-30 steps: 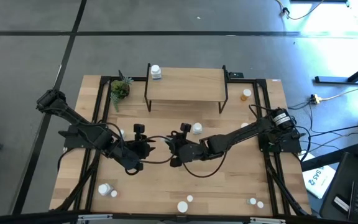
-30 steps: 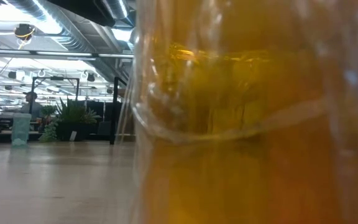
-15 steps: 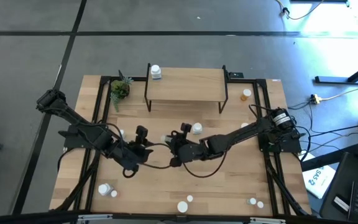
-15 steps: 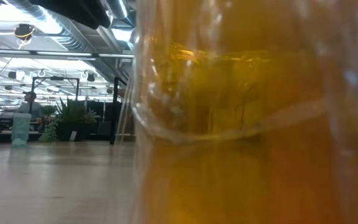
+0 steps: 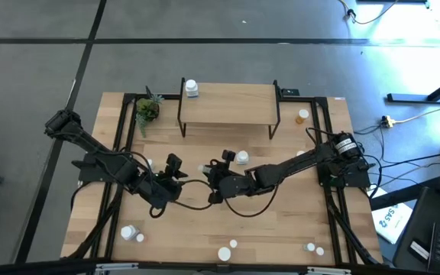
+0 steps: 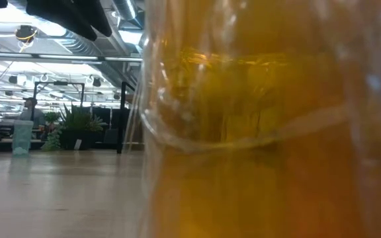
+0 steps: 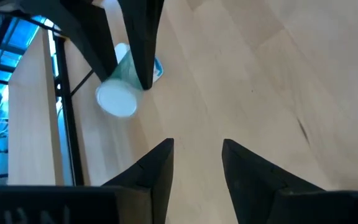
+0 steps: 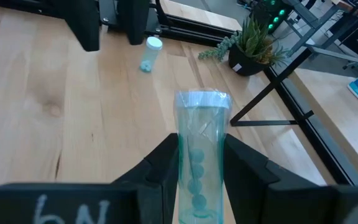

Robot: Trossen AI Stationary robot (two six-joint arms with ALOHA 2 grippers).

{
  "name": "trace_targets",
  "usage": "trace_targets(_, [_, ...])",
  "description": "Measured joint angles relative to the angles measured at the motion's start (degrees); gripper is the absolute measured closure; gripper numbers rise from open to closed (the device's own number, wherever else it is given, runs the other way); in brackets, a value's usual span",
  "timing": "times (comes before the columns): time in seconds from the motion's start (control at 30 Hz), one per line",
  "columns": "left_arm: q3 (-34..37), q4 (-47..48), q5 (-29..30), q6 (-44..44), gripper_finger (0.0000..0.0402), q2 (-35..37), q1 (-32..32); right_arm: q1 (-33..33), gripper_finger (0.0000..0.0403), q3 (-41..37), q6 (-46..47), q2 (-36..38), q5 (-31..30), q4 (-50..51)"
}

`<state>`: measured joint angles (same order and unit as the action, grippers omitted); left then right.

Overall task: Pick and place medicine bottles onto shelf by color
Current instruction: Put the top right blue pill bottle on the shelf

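Observation:
My right gripper (image 8: 199, 144) is over the middle of the table (image 5: 281, 221), shut on a pale green medicine bottle (image 8: 199, 134) with a white cap, which the left wrist view (image 7: 120, 87) shows too. My left gripper (image 7: 196, 149) faces it from the table's left, open, with nothing between its fingers. In the high view the two grippers (image 5: 176, 172) (image 5: 212, 169) stand close together. The shelf (image 5: 228, 103) stands at the far edge with one white bottle (image 5: 192, 88) on its left end. Other bottles lie scattered on the table. My right gripper pinches the bottle's clear body (image 8: 197, 171) between its two fingers (image 8: 160, 165). The bottle lies along the fingers, and its white cap (image 8: 202, 98) sticks out past their tips. The fingers slant down toward the table's left. The bottle is held clear of the table.
A small potted plant (image 5: 147, 111) stands left of the shelf. Loose bottles lie near the right gripper (image 5: 242, 157), near the left arm (image 5: 150, 163), far right (image 5: 302, 116) and along the near edge (image 5: 132, 233) (image 5: 224, 252) (image 5: 312, 247). An orange bottle (image 6: 270, 132) fills the low view.
My left gripper has rolled about its own pointing line while staying in place, so its fingers stand turned against the table. My right gripper has kept the bottle still.

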<state>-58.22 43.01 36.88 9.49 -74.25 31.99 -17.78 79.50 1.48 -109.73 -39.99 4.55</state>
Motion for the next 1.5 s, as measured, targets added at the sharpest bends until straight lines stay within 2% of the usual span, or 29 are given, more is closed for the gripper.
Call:
trace_targets(0.4, [0.0,0.6,1.2,2.7,0.026,0.0,0.4,0.0,0.0295,0.0,0.0,0.0,0.1,0.1])
trace_targets(0.53, [0.0,0.5,1.2,7.1,0.0246,0.0,0.4,0.0,0.0295,0.0,0.0,0.0,0.1,0.1])
trace_targets(0.7, [0.0,0.6,1.7,7.6,0.0217,0.0,0.4,0.0,0.0295,0.0,1.2,0.0,0.2,0.1])
trace_targets(0.87, [0.0,0.6,6.4,7.6,0.0193,0.0,0.4,0.0,0.0295,0.0,1.2,0.0,2.2,0.3])
trace_targets(0.97, [0.0,0.5,8.6,7.6,0.0191,0.0,0.4,0.0,0.0295,0.0,1.2,0.0,2.2,0.4])
trace_targets(1.5, [0.0,-0.1,8.6,7.3,0.0194,0.0,0.4,0.0,0.0295,0.0,1.1,0.0,2.2,0.5])
